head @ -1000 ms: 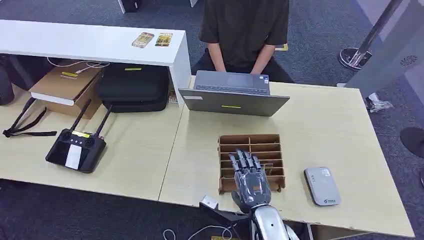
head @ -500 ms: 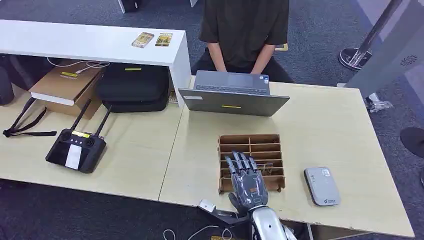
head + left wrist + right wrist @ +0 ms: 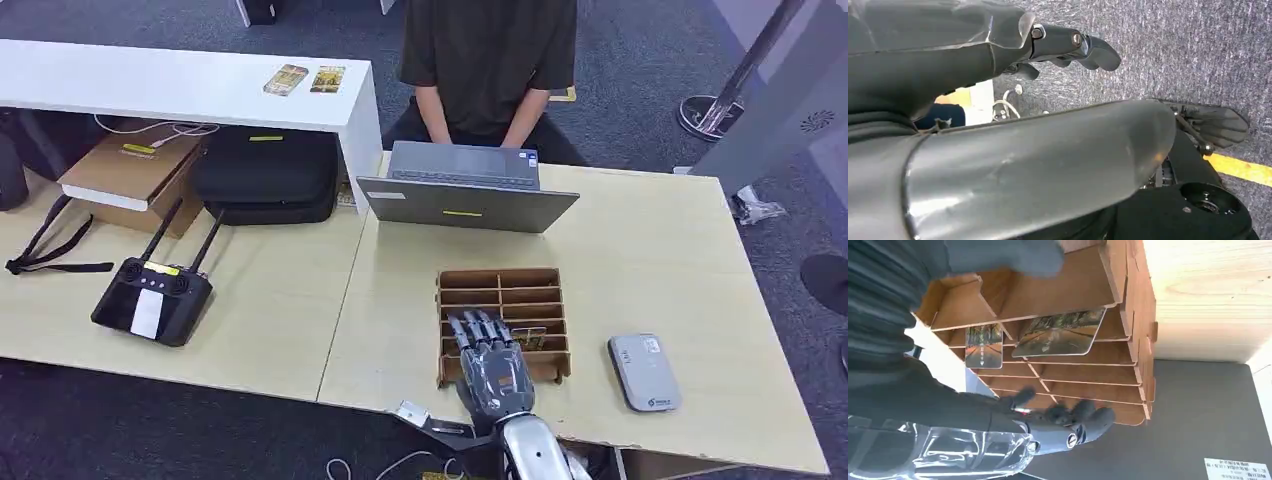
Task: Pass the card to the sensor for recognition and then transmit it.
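Two cards [image 3: 1060, 332] lean in the slots of the wooden rack [image 3: 503, 322]; the right hand [image 3: 492, 365] hovers over this rack, fingers apart, seemingly holding nothing. Sensor [image 3: 644, 372] lies beside the rack.

Right robot hand [image 3: 493, 368]: dark grey fingers, orange mark on the back, silver forearm. Left robot hand [image 3: 998, 45]: glossy grey cover, screws visible.

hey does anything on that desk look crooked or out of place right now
Nothing looks damaged or spilled. One small thing: in the wooden card rack, the larger card sits tilted in its slot, one corner poking past the divider, while the smaller card lies straighter. The right hand hovers over the rack.
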Tool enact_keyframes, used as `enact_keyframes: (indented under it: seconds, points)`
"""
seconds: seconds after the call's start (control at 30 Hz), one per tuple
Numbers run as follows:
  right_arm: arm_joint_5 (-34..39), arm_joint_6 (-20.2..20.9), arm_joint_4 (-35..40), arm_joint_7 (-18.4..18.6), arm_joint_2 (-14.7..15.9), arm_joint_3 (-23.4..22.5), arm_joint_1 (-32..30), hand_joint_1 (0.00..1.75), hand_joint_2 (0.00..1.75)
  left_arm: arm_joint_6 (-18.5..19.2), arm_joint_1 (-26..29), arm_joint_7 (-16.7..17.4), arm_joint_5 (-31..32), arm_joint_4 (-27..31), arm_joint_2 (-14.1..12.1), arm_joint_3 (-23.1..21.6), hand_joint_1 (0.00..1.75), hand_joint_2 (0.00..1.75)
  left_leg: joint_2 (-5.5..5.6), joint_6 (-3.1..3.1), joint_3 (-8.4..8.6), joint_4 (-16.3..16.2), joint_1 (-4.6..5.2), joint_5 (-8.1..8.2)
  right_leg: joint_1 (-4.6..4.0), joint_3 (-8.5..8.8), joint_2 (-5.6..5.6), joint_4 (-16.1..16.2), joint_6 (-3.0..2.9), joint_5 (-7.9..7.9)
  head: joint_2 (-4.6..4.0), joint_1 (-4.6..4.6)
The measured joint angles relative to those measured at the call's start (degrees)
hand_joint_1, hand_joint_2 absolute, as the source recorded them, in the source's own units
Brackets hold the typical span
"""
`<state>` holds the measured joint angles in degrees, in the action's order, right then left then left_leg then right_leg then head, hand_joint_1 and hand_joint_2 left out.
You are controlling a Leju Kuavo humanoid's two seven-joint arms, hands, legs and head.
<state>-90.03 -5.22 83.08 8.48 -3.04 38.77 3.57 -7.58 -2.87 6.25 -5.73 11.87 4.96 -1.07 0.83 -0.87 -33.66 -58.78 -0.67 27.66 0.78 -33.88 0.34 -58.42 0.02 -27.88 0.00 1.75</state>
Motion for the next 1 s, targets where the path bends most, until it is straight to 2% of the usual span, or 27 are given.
enact_keyframes:
  seconds: [0.17, 0.23, 0.3, 0.37, 0.47, 0.63, 0.67, 0.7, 0.73, 0.77, 0.8, 0.9, 1.0]
  points:
    - [0.02, 0.0, 0.0, 0.02, 0.0, 0.0, -0.07, 1.4, 1.75, 0.0, 0.0, 0.0, 0.0, 0.0, 0.0, 0.0, 0.0, 0.0, 0.0, 0.0, 0.0, 0.0, 0.0, 0.0, 0.0, 0.0, 0.0, 0.0, 0.0, 0.0, 0.0, 0.0]
    - [0.0, 0.0, 0.02, 0.07, 0.0, 0.0, -0.13, 1.41, 1.75, -0.02, 0.01, 0.0, 0.0, 0.0, 0.0, 0.0, 0.0, 0.0, 0.0, 0.0, 0.0, 0.0, 0.0, 0.0, 0.0, 0.0, 0.0, 0.0, 0.0, 0.0, 0.0, 0.0]
    - [0.0, -0.02, 0.15, 0.18, 0.0, 0.0, -0.14, 1.29, 1.75, -0.02, 0.01, 0.0, 0.0, 0.0, 0.0, 0.0, 0.0, 0.0, 0.0, 0.0, 0.0, 0.0, 0.0, 0.0, 0.0, 0.0, 0.0, 0.0, 0.0, 0.0, 0.0, 0.0]
    - [0.0, -0.04, 0.35, 0.17, 0.0, -0.02, -0.13, 1.27, 1.75, -0.02, 0.01, 0.0, 0.0, -0.02, 0.0, 0.0, 0.0, 0.0, 0.0, 0.0, 0.0, 0.0, 0.0, 0.0, 0.0, 0.0, 0.0, 0.0, 0.0, 0.0, 0.0, 0.0]
    - [0.0, -0.09, 0.48, 0.17, 0.0, -0.02, -0.23, 1.08, 1.75, -0.02, 0.02, 0.0, 0.0, -0.02, 0.0, 0.0, 0.0, 0.0, 0.0, 0.0, 0.0, 0.0, 0.0, 0.0, 0.0, 0.0, 0.0, 0.0, 0.0, 0.0, 0.0, 0.0]
    - [0.0, -0.2, 0.5, 0.13, 0.0, -0.02, -0.24, 1.01, 1.75, -0.13, 0.03, -0.11, 0.0, -0.02, 0.02, 0.0, 0.0, 0.0, 0.0, 0.0, 0.0, 0.0, 0.0, 0.0, 0.0, 0.0, 0.0, 0.0, 0.0, 0.0, 0.0, 0.0]
    - [0.0, -0.26, 0.5, 0.02, 0.0, -0.02, -0.24, 1.22, 1.75, -0.15, 0.02, -0.13, 0.0, -0.02, 0.02, 0.0, 0.0, 0.0, 0.0, 0.0, 0.0, 0.0, 0.0, 0.0, 0.0, 0.0, 0.0, 0.0, 0.0, 0.0, 0.0, 0.0]
    - [0.0, -0.37, 0.5, -0.09, 0.0, -0.02, -0.24, 1.31, 1.75, -0.15, 0.02, -0.17, 0.0, -0.02, 0.02, 0.0, 0.0, 0.0, 0.0, 0.0, 0.0, 0.0, 0.0, 0.0, 0.0, 0.0, 0.0, 0.0, 0.0, 0.0, 0.0, 0.0]
    - [0.0, -0.55, 0.5, -0.11, 0.0, -0.02, -0.24, 1.31, 1.75, -0.15, 0.03, -0.2, 0.0, -0.02, 0.02, 0.0, 0.0, 0.0, 0.0, 0.0, 0.0, 0.0, 0.0, 0.0, 0.0, 0.0, 0.0, 0.0, 0.0, 0.0, 0.0, 0.0]
    - [0.0, -0.72, 0.5, -0.15, 0.0, -0.02, -0.24, 1.43, 1.75, -0.15, 0.03, -0.2, 0.0, -0.02, 0.02, 0.02, 0.0, 0.0, 0.0, 0.0, 0.0, 0.0, 0.0, 0.0, 0.0, 0.0, 0.0, 0.0, 0.0, 0.0, 0.0, 0.0]
    - [0.0, -0.96, 0.57, -0.26, 0.0, -0.02, -0.24, 1.66, 1.75, -0.15, 0.03, -0.22, 0.0, -0.02, 0.02, 0.02, 0.0, 0.0, 0.0, 0.0, 0.0, 0.0, 0.0, 0.0, 0.0, 0.0, 0.0, 0.0, 0.0, 0.0, 0.0, 0.0]
    - [0.02, -2.01, 0.9, -0.77, 0.0, -0.02, -0.23, 1.75, 1.75, -0.15, 0.03, -0.28, 0.0, -0.02, 0.02, 0.02, 0.0, 0.0, 0.0, 0.0, 0.0, 0.0, 0.0, 0.0, 0.0, 0.0, 0.0, 0.0, 0.0, 0.0, 0.0, 0.0]
    - [0.02, -4.88, 1.64, -0.92, 0.0, -0.02, -0.26, 1.75, 1.75, -0.13, 0.04, -0.52, 0.0, -0.02, 0.02, 0.11, 0.0, 0.0, 0.0, 0.0, 0.0, 0.0, 0.0, 0.0, 0.0, 0.0, 0.0, 0.0, 0.0, 0.0, 0.0, 0.0]
